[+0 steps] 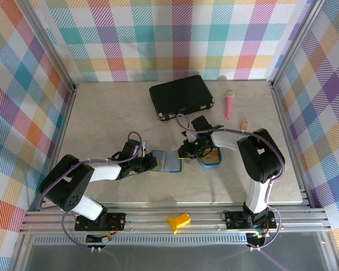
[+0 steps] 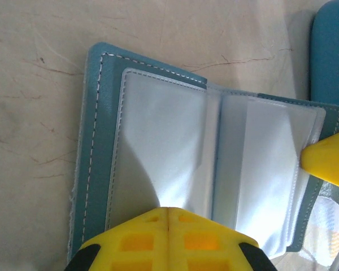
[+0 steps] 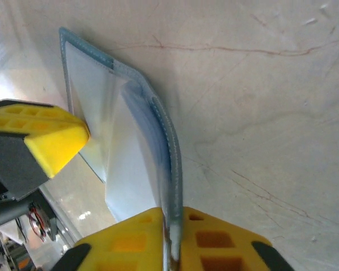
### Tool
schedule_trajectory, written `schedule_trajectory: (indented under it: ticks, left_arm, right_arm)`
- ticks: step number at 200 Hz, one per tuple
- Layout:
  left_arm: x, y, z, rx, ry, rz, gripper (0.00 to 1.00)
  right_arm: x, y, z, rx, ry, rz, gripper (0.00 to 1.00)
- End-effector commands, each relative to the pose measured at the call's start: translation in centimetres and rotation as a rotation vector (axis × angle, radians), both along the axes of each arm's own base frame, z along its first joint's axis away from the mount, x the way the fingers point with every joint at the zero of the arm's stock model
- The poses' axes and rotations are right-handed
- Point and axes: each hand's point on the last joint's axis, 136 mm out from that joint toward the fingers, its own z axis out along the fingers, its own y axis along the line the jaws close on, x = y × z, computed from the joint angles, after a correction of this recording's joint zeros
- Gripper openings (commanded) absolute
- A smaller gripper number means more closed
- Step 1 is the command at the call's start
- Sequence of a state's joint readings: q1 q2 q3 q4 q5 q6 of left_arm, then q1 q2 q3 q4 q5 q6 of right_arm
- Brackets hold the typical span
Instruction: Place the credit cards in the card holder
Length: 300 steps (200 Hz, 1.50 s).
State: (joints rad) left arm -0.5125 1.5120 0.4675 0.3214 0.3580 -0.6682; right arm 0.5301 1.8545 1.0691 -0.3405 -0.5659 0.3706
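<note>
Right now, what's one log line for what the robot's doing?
left gripper: shut at card holder | right gripper: pinching its cover edge | holder: open

Card holder [image 1: 168,161]: lies open on table [image 1: 101,124]; tray [image 1: 210,166] just beside at 3 o'clock; case [image 1: 181,96] at 12 o'clock.

Bare table [image 1: 175,191] nearside of card holder [image 1: 168,160]; blue tray [image 1: 207,166] crowding its right, black case [image 1: 181,96] behind.

Plaid walls [image 1: 175,34], pale marbled tabletop [image 1: 101,124]
</note>
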Motion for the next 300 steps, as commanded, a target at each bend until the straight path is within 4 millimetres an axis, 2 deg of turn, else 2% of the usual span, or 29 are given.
schedule_trajectory:
  ticks: [1,33,77,103,125,140,172,194,215,269,300]
  left_arm:
    - [-0.2,0.3,-0.3,-0.016,0.021,0.009,0.00]
    - [-0.2,-0.2,0.4,-0.055,0.004,-0.002,0.00]
    - [-0.2,-0.7,1.4,-0.097,-0.022,-0.019,0.00]
    - [-0.3,-0.6,1.3,-0.089,-0.014,-0.017,0.00]
    - [-0.5,-0.4,1.0,-0.082,-0.007,-0.015,0.00]
    - [-0.7,-0.1,0.6,-0.065,0.005,-0.007,0.00]
    - [-0.8,1.4,-0.6,0.024,0.027,0.042,0.00]
    - [-0.6,1.5,-0.3,0.030,0.010,0.041,0.00]
    - [-0.6,1.1,0.0,0.009,0.006,0.028,0.00]
    - [-0.8,1.4,-0.2,0.018,0.009,0.034,0.00]
    - [-1.1,1.6,-0.4,0.014,0.013,0.042,0.00]
  right_arm:
    - [0.3,-0.3,-0.4,-0.046,-0.026,0.016,0.23]
    - [0.8,-0.6,0.6,-0.058,-0.061,-0.002,0.36]
    - [1.3,-1.2,2.0,-0.104,-0.120,-0.008,0.46]
    - [2.0,-2.1,3.9,-0.134,-0.202,-0.048,0.52]
    - [2.0,-1.7,6.4,-0.087,-0.266,-0.050,0.51]
    - [1.0,-0.6,7.1,-0.058,-0.262,0.002,0.48]
    - [-1.8,2.0,5.5,-0.075,-0.186,0.101,0.42]
    - [-2.7,3.4,4.3,-0.051,-0.149,0.111,0.39]
    - [-2.7,3.5,3.1,-0.067,-0.113,0.085,0.36]
    - [-2.7,3.0,0.5,-0.111,-0.021,0.046,0.37]
    - [-2.3,2.5,-0.4,-0.127,0.008,0.014,0.37]
